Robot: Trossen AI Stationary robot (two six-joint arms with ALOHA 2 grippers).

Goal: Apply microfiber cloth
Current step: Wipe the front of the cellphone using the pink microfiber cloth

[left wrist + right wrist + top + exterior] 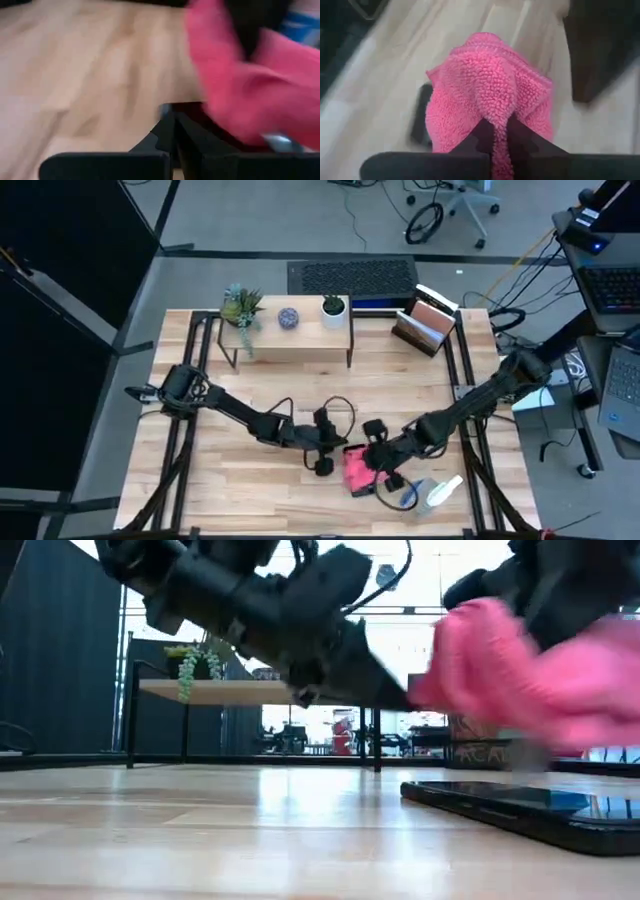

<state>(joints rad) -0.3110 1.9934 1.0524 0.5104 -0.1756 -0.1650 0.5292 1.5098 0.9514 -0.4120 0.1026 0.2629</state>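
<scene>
While the right gripper [495,131] clamps the microfiber cloth [490,90] just above the smartphone [540,808], wiping appears not yet begun: lowering and rubbing remain. The left gripper [322,452] waits just beside; its jaws are closed.

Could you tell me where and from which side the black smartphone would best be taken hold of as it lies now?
Probably by its long edges, from straight above. The smartphone lies flat on the table, so only its thin sides offer purchase. The right pincer, shut on the pink cloth, hangs just over it, so the left pincer beside it seems better placed.
</scene>
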